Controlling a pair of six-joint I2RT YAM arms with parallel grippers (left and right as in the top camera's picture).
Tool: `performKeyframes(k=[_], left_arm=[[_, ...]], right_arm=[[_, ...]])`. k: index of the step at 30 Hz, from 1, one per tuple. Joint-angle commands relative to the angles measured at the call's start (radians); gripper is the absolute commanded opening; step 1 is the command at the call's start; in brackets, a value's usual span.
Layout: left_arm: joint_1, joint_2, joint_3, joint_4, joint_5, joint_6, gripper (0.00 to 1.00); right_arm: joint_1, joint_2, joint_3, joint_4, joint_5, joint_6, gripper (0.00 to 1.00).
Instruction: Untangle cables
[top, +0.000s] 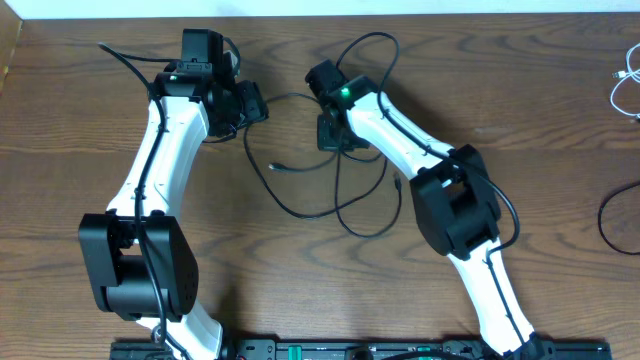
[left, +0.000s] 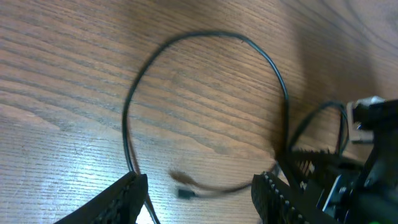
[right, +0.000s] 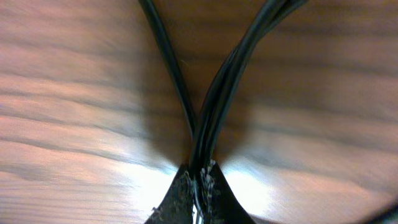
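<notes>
Black cables (left: 211, 33) are spread in loose, overlapping loops on the wooden table (top: 80, 60), in the middle ground between the two arms, and a white cable (top: 614, 95) is seen well apart from them at the far right edge. The right gripper (right: 199, 180) is pressed together on several black strands where they cross, so that a bundle is pinched at the fingertips while the cords fan away over the wood. That hold is judged to be meant as an anchor, or as a point to pull from, so that the loops can be drawn apart. The left gripper (left: 199, 193) is held well above the table with its fingers apart and nothing clamped between them. A wide loop of cable is framed ahead of it, and a small plug end (left: 185, 193) lies on the wood between the two fingers, with one strand passing just beside the left-hand finger. That placement is taken as idle waiting while the right arm moves the cable. The untangling is judged to be only partly done, since the black loops are crossed over one another. No container, tray or box is to be seen, and nothing is held in one.
</notes>
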Motion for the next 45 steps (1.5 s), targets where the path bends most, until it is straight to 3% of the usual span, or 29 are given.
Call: performKeyframes(k=[1,11,25,34,38,39,40,41,43,45], left_arm=[[0.003,0.0,-0.003,-0.006,-0.007,0.017,0.59],[0.003,0.0,-0.003,-0.006,-0.007,0.016,0.59],[0.003,0.0,-0.003,0.0,-0.006,0.012,0.59],[0.003,0.0,-0.003,0.021,-0.006,0.011,0.59],[0.003,0.0,-0.003,0.025,-0.006,0.001,0.6],[0.003,0.0,-0.003,0.025,-0.006,0.001,0.6],[0.003,0.0,-0.003,0.025,-0.006,0.0,0.6],[0.003,0.0,-0.003,0.025,-0.006,0.001,0.6],[0.003,0.0,-0.003,0.025,-0.006,0.001,0.6],[0.003,0.0,-0.003,0.025,-0.006,0.001,0.59]], right_arm=[[-0.018,0.077,0.042,-0.105,0.183,-0.09,0.01],[-0.28,0.014,0.199,-0.293,0.109,-0.316,0.01],[-0.761,-0.371,0.215,-0.318,0.12,-0.505,0.01],[-1.125,-0.449,0.248,-0.293,0.328,-0.472,0.01],[-1.276,-0.422,0.248,-0.26,0.269,-0.455,0.01],[-1.298,-0.412,0.248,-0.254,0.241,-0.455,0.04],[-1.315,-0.404,0.248,-0.252,0.217,-0.455,0.16],[-1.327,-0.396,0.248,-0.251,0.201,-0.455,0.36],[-1.339,-0.381,0.248,-0.257,0.158,-0.455,0.95],[-1.335,-0.376,0.248,-0.266,0.118,-0.455,0.99]])
